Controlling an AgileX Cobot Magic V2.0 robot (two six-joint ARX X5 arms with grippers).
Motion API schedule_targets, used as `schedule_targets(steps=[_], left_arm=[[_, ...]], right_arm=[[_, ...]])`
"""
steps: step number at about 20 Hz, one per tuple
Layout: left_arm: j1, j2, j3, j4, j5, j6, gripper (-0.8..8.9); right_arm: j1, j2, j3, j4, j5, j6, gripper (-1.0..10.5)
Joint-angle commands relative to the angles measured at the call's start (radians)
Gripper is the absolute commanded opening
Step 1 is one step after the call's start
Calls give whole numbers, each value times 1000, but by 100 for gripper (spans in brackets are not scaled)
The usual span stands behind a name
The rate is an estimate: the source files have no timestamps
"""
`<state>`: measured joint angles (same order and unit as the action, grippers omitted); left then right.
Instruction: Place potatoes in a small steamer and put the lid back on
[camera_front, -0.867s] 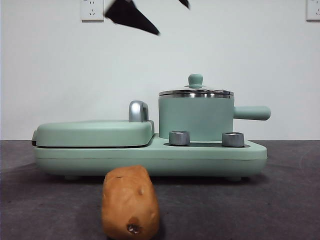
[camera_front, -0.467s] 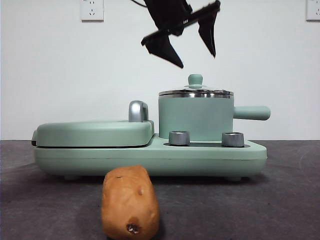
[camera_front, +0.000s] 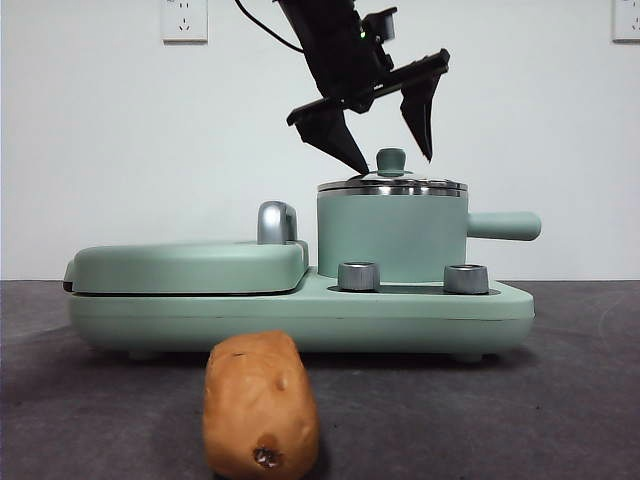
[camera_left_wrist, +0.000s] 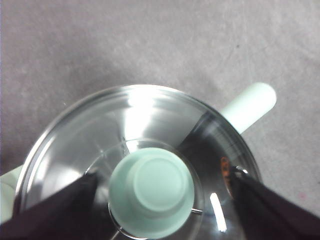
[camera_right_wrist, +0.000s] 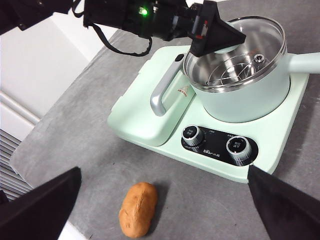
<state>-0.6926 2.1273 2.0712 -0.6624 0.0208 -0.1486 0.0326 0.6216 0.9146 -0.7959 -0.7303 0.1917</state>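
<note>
Grey bench (camera_front: 580, 400) is carrying the small steamer (camera_front: 392, 238) with its lid (camera_front: 392, 185) on and the potato (camera_front: 261, 405) lying apart in front, so you are centring the wide-open, empty left gripper (camera_front: 392, 140) around the knob (camera_left_wrist: 151, 191) before closing.

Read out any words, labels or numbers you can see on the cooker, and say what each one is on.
No text can be read.
Orange triangular sticker on the mint-green griddle cover, beside the chrome handle: too small to read.
Printing on the black control panel around the two steel dials: blurred.
Orange mark seen through the round glass lid under the left hand: unreadable.
</note>
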Motion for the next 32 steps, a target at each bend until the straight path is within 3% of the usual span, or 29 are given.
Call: schedule_targets(steps=[1,7,15,22,26,32], left_arm=[[-10,34,32,0,-7,7,250],[-11,34,32,5,-95,42,15],[-11,20,104,-30,-103,63,14],[3,-52,225,-109,-104,105,14],[54,-137,225,-132,-106,125,14],[171,-242,225,-285,-107,161,14]], right_arm=[[3,5,15,8,-2,10,539],[3,5,15,8,-2,10,539],[3,5,15,5,-2,10,539],[42,19,16,-20,59,38,538],[188,74,17,-19,148,107,522],[572,246,17,74,393,224,508]])
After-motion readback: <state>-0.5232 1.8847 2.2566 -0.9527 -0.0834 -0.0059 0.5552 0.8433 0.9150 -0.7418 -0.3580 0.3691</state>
